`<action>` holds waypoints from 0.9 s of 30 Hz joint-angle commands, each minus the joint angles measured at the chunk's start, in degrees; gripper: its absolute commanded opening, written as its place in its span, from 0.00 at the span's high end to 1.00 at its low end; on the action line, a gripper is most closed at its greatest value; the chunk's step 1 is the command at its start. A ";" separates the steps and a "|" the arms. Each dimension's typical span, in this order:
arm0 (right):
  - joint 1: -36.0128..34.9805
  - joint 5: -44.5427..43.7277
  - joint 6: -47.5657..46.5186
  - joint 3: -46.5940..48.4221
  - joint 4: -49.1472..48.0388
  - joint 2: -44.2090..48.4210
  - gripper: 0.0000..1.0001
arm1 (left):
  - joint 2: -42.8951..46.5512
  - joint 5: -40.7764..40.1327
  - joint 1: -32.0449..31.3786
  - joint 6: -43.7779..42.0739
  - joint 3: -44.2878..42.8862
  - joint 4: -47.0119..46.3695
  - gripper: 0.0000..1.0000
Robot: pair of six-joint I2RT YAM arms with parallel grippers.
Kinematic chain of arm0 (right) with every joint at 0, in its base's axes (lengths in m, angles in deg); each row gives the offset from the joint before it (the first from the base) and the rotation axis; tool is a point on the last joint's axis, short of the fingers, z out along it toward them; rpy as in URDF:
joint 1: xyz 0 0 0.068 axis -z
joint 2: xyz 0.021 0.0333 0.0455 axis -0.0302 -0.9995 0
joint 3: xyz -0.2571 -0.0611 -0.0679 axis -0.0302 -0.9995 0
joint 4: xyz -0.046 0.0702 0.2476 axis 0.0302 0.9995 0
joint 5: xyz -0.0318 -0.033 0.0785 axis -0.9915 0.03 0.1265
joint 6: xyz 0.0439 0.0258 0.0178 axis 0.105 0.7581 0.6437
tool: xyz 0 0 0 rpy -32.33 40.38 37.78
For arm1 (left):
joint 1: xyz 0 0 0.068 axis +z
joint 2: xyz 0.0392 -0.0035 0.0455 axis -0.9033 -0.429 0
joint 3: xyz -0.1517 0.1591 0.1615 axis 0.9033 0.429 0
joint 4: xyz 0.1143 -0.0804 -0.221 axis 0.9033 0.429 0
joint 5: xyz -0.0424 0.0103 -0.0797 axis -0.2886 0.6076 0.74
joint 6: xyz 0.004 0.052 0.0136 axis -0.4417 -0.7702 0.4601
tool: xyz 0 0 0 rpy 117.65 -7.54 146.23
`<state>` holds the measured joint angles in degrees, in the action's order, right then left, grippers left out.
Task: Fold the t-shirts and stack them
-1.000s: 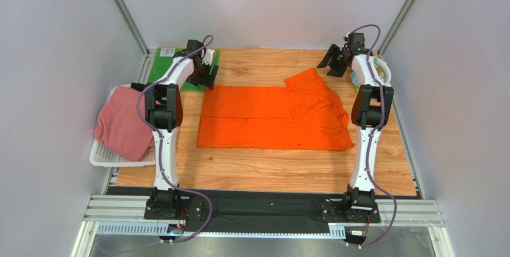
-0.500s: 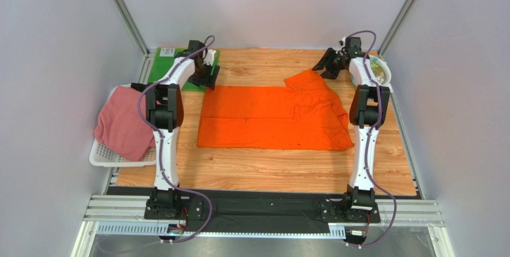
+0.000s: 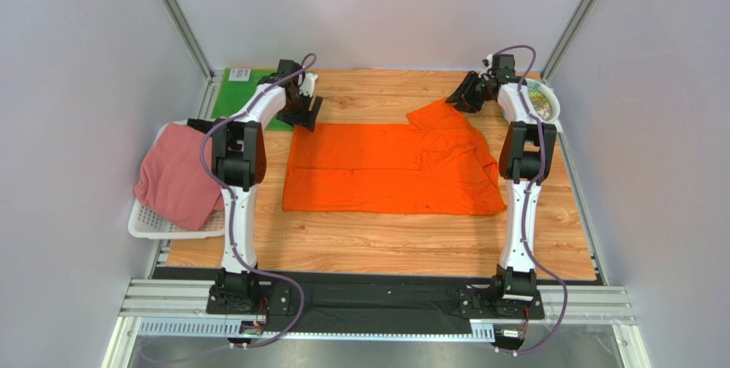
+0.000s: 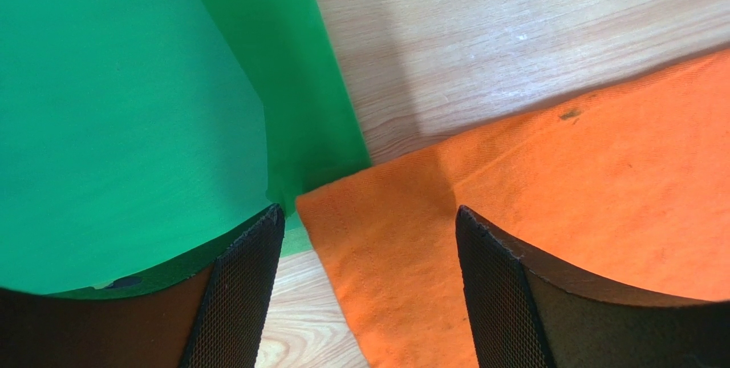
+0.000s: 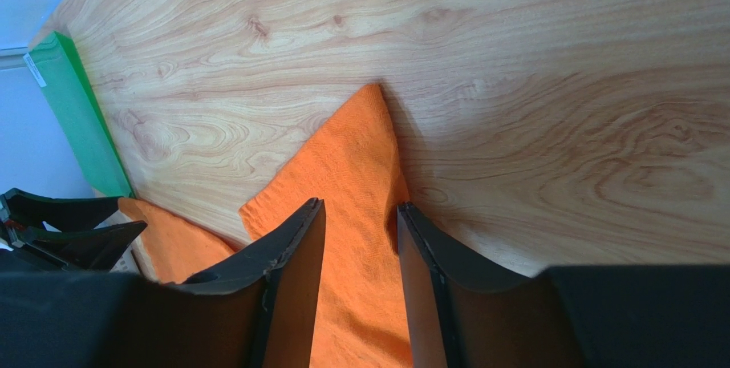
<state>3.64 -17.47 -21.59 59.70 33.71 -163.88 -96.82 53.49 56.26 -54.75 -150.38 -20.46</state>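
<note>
An orange t-shirt (image 3: 390,167) lies spread flat on the wooden table, one sleeve (image 3: 437,115) pointing to the far right. My left gripper (image 3: 302,113) hangs open over its far left corner. In the left wrist view that corner (image 4: 403,240) lies between the wide-apart fingers (image 4: 248,282) of the left gripper (image 4: 368,210). My right gripper (image 3: 459,99) is at the sleeve tip. In the right wrist view the right gripper (image 5: 360,205) has narrowed jaws astride the sleeve (image 5: 356,171), with a gap still showing. A pink t-shirt (image 3: 176,178) lies in the basket.
A green mat (image 3: 233,92) lies at the far left corner, its edge (image 4: 283,86) touching the orange corner. The white basket (image 3: 146,222) sits off the table's left edge. A patterned bowl (image 3: 547,101) stands at the far right, beside the right arm.
My right gripper moved left and down onto the sleeve tip while its jaws narrowed. The left gripper shifted slightly right, over the shirt's corner. The shirt has not moved.
</note>
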 commanded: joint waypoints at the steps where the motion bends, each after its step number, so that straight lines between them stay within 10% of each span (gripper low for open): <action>1: -0.27 1.50 0.33 -0.28 -2.62 -0.62 0.62 | 0.86 2.40 -0.36 0.37 1.65 1.77 0.21; 12: -0.01 0.71 0.24 -0.10 -2.97 -1.24 0.71 | 0.60 1.78 -0.27 -0.07 1.65 1.42 0.25; 17: 0.08 0.80 0.42 -0.02 -3.15 -1.94 0.72 | 0.60 1.87 -0.27 -0.33 2.27 1.16 0.48; 25: 0.26 1.50 1.12 -0.01 -3.41 -2.29 0.76 | 0.86 1.43 -0.27 -0.86 2.36 1.16 0.55; 27: 0.26 1.76 1.21 -0.02 -3.41 -1.59 0.79 | 1.30 1.43 -0.19 -0.95 2.44 1.16 0.78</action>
<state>3.72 -16.03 -20.69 59.68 31.59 -165.56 -96.68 53.62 56.17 -55.29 -149.79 -21.51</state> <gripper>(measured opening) 0.232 0.364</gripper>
